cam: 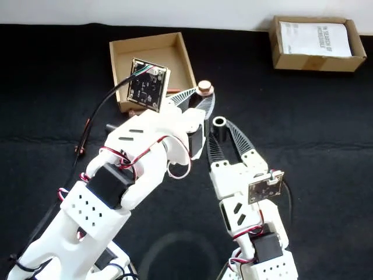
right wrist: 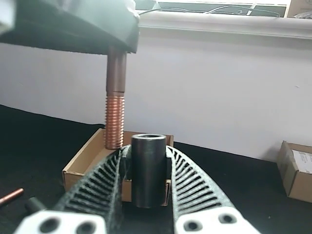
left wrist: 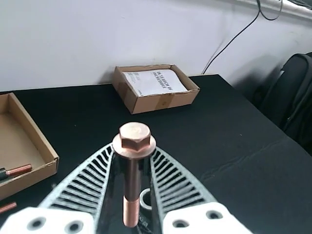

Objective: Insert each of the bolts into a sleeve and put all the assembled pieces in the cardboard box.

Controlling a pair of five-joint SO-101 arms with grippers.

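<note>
- Bolt (left wrist: 130,185): copper, flanged hex head up, held upright between the ribbed fingers (left wrist: 92,180) of the left end effector (left wrist: 134,152). The lower shank is in plain view down to its tip.
- Left end effector in the high view (cam: 201,98): narrow, clamped on the bolt just under its head, above the black worktop (cam: 303,128) near the cardboard box corner.
- Sleeve (right wrist: 148,168): black tube, upright with its open bore up, gripped by the right end effector (right wrist: 146,152). Its bottom end is in view between the fingers.
- In the right wrist view the bolt's threaded tip hangs just beside the sleeve rim, outside the bore. How far in front or behind it sits is hard to tell.
- In the high view the sleeve (cam: 219,122) is near the bolt head (cam: 204,88) and not under it.
- Cardboard box (cam: 175,58): open, with one corner covered by the left arm's camera board.
- Copper-and-black piece (left wrist: 17,170): lies in the box, cut off at the frame edge. Cannot tell if it is assembled.
- Loose bolt (right wrist: 9,196): on the worktop, cut off, with a blurred spare sleeve (right wrist: 31,204) beside it.
- Second box (cam: 315,63): holds a printed sheet, well apart from the arms.
</note>
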